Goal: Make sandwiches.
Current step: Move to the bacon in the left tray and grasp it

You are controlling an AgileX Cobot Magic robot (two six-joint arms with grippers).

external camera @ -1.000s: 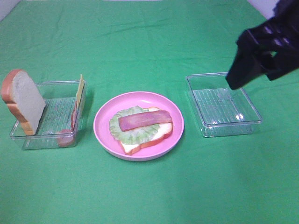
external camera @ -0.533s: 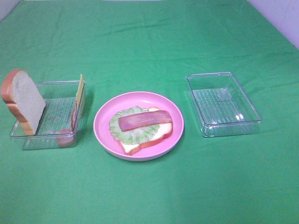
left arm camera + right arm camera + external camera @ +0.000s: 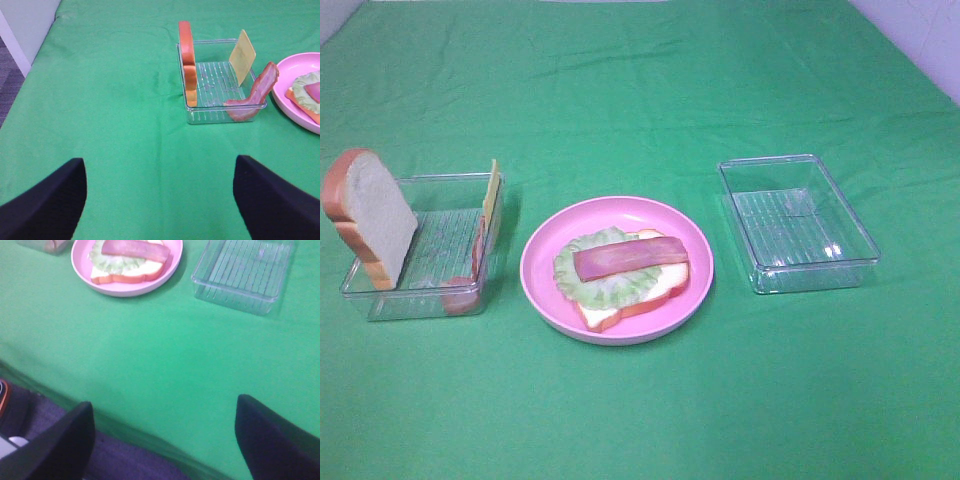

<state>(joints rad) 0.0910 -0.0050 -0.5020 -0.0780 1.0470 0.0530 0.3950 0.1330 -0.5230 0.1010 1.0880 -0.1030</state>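
Counting, left to right from the high camera: one clear tray [image 3: 405, 300] with one bread slice [image 3: 375, 215] standing upright at its left end, one cheese slice [image 3: 492, 190] leaning on its right wall and one meat strip [image 3: 255, 92] propped in the near right corner. Next, one pink plate [image 3: 542, 262] carrying one open sandwich [image 3: 625, 275], made up of bread base [image 3: 665, 288], lettuce leaf [image 3: 570, 272] and top strip [image 3: 628, 257], lying flat. Then one second clear tray [image 3: 798, 225], well apart to the right.

Two grippers, seen only by their own wrist cameras:
- left gripper [image 3: 159, 167]: fingers spread wide, gripping nothing.
- right gripper [image 3: 165, 405]: likewise wide, gripping nothing.

Finger ends only in frame, the rest cut off. Meat strip hard to make out from above, blurred behind the tray wall. Plate cut off at the edge of the left wrist picture.

Green cloth [image 3: 640, 90], lightly creased, over the whole table. Pale wall [image 3: 930, 30] at the far right corner. Dark floor [image 3: 125, 460] past the near table edge.
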